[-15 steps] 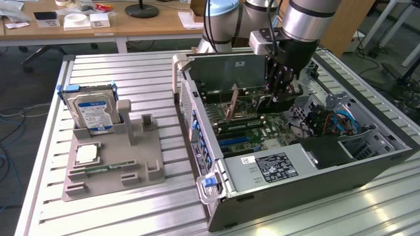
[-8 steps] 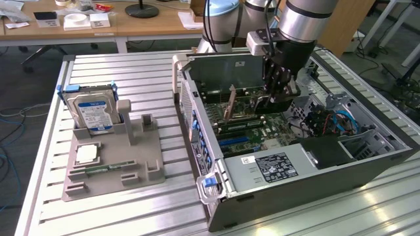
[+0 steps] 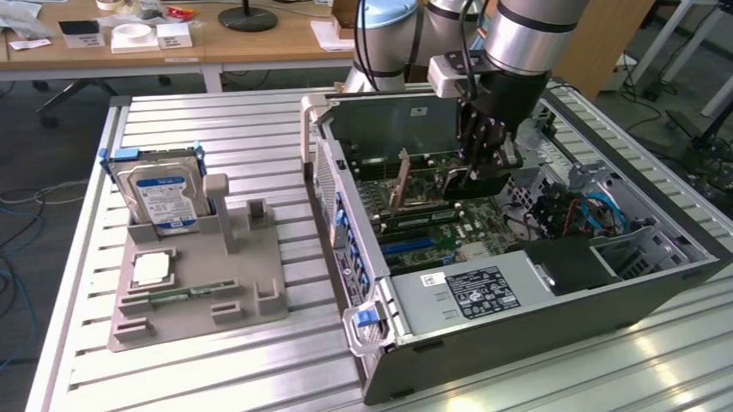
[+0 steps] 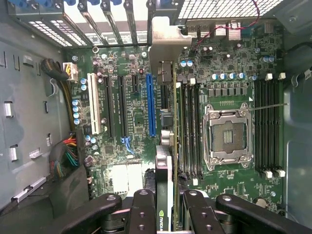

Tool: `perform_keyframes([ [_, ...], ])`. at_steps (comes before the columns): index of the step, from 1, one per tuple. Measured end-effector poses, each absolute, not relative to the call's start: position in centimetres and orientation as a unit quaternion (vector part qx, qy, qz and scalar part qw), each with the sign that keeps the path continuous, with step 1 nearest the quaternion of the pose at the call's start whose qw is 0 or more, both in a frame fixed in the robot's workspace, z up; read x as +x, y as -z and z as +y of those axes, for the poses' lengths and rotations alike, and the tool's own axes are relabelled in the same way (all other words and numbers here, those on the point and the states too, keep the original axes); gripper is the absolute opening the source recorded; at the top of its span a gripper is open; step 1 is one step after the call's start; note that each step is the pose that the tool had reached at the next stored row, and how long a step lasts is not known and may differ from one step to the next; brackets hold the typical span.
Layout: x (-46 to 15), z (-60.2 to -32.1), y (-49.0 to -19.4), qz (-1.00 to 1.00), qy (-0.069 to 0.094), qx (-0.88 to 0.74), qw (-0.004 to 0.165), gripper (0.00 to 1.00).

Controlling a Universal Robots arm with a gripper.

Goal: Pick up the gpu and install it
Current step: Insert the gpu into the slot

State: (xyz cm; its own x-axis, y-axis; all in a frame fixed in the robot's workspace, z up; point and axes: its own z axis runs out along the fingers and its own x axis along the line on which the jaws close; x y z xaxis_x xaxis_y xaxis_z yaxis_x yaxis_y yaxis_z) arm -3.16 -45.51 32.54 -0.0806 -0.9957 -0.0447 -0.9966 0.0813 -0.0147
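The gripper [image 4: 168, 215] clamps the gpu [image 4: 165, 163] edge-down (cooler facing the blue slot [image 4: 150, 105]) over the motherboard [image 4: 122, 122], likely to align its connector. In the exterior view it is at three o'clock from the hard drive [image 3: 166, 193].

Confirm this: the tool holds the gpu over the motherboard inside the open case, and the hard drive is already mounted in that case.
Wrong on the hard drive: the exterior view shows it standing in the grey holder, outside the case, on that view's left. The tool does hold the gpu over the motherboard.
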Motion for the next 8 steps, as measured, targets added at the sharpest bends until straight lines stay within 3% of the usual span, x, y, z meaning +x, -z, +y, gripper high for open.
perform_keyframes([
  [8,-3.17,-45.51,-32.53,0.735,-0.010,-0.678,0.021,0.27],
])
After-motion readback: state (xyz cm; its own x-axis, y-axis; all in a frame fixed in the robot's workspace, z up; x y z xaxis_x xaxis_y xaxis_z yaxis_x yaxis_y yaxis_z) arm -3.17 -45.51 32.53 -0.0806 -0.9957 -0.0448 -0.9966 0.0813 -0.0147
